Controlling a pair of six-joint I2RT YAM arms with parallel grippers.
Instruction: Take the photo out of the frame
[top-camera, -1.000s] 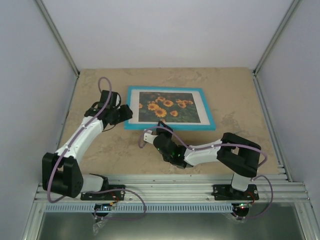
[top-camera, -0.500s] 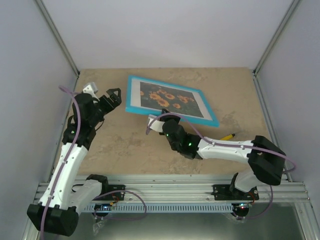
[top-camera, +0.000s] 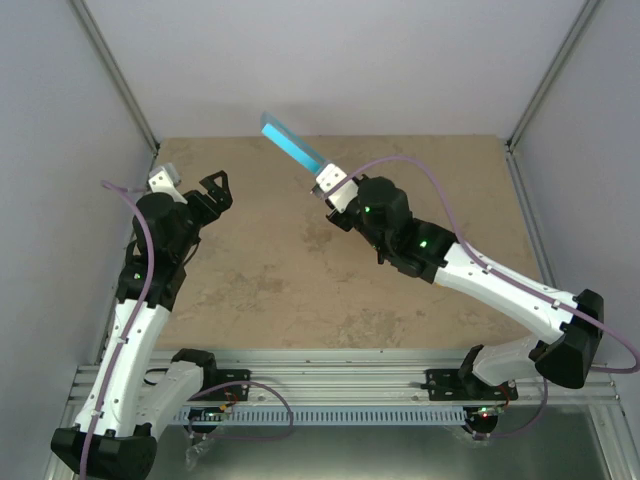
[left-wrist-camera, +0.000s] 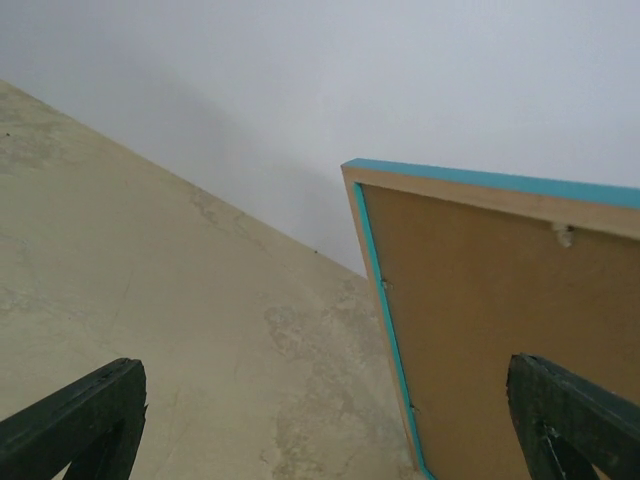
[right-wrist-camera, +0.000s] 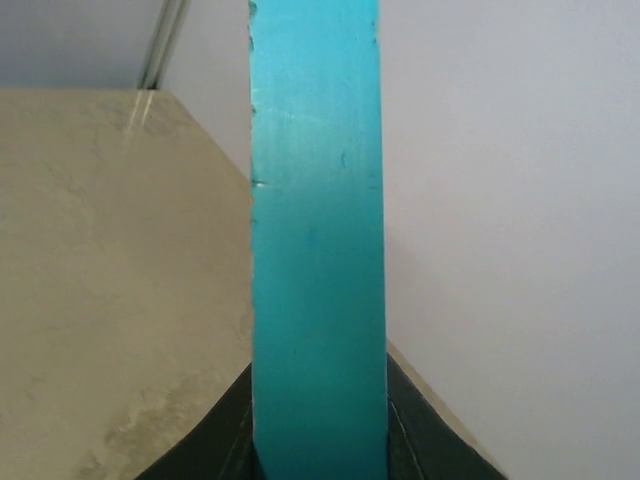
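Above table (top-camera: 300, 290), right gripper (top-camera: 324, 176) clamps frame (top-camera: 288, 143).

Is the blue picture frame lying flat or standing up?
Tipped up on edge. The right pincer holds the thin turquoise picture frame up; the top camera sees only its narrow edge.

I get bright, even, diffuse light, faint shadows on the desk (top-camera: 300, 290), and the frame (right-wrist-camera: 318, 250) slightly soft close up.

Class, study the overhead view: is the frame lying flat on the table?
No, the frame is held up above the table, edge-on to the camera, with the right gripper clamped on one end.
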